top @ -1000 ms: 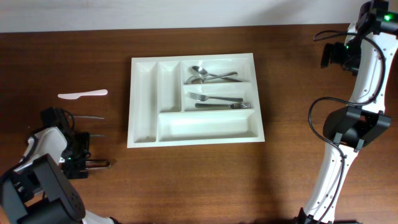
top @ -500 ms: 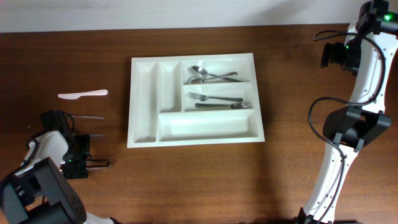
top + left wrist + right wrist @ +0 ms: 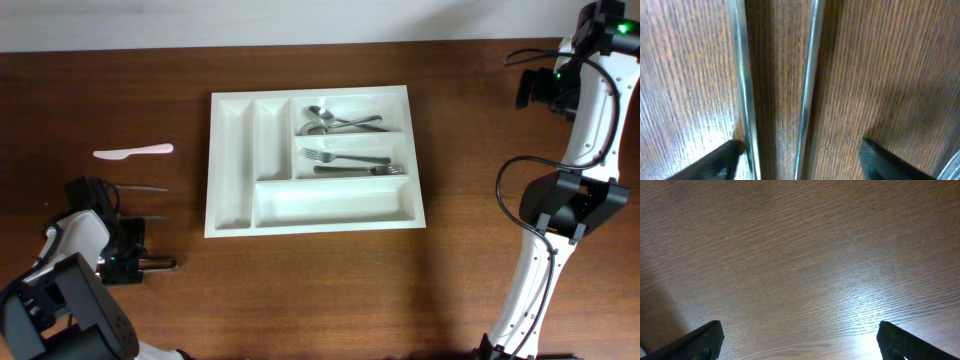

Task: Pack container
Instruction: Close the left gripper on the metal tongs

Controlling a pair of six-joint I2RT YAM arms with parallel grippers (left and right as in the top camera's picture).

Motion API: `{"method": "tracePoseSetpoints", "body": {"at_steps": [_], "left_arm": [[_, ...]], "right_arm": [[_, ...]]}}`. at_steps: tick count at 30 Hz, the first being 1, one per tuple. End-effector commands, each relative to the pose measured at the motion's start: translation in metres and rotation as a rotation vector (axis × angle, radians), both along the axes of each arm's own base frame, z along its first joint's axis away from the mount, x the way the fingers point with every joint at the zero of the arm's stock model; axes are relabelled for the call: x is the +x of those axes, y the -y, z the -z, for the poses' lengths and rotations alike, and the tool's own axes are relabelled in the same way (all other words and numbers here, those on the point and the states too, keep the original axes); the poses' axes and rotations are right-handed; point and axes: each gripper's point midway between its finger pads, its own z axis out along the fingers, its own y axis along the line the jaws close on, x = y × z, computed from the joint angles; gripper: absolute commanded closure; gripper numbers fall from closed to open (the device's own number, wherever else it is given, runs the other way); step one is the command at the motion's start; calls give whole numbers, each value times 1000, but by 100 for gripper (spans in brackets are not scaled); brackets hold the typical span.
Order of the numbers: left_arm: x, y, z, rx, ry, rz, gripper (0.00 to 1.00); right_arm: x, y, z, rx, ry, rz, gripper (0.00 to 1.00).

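Cutlery container mid-worktop, left claw closing, right claw open.

The white container (image 3: pixel 232 165) lies flat at the centre of the worktop (image 3: pixel 330 290). Spoons (image 3: pixel 335 122) lie in its compartment at 1 o'clock, and forks (image 3: pixel 350 158) in the one just below, toward 3 o'clock. A white plastic knife (image 3: pixel 133 151) lies well apart at the container's 9 o'clock. The left claw (image 3: pixel 800 160), at 8 o'clock near the worktop's edge, is closing but grips nothing yet. Its fingers (image 3: pixel 722 157) stand either side of the two slim arms of a pair of metal tongs (image 3: pixel 807 75) lying on the wood. The right claw (image 3: pixel 800 342), out at 3 o'clock, is spread wide over bare wood.
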Motion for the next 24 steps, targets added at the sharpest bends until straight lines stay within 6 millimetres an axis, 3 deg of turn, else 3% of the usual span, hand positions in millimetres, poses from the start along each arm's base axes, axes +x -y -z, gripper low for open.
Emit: {"method": "tracePoseSetpoints", "body": {"at_steps": [1,5,11,24], "left_arm": [[-25,21,24,-99,-87,-2,29],[-27,22,24,-102,-93,-3,30],[-29,23,24,-107,-102,-3,40],[-32,25,24,-112,-113,-3,70]], "right_arm": [[-1,0,-9,1,19,-4,1],[-1,0,-9,1,19,-4,1],[-1,0,-9,2,19,-4,1],[-1,0,-9,1,19,-4,1]]}}
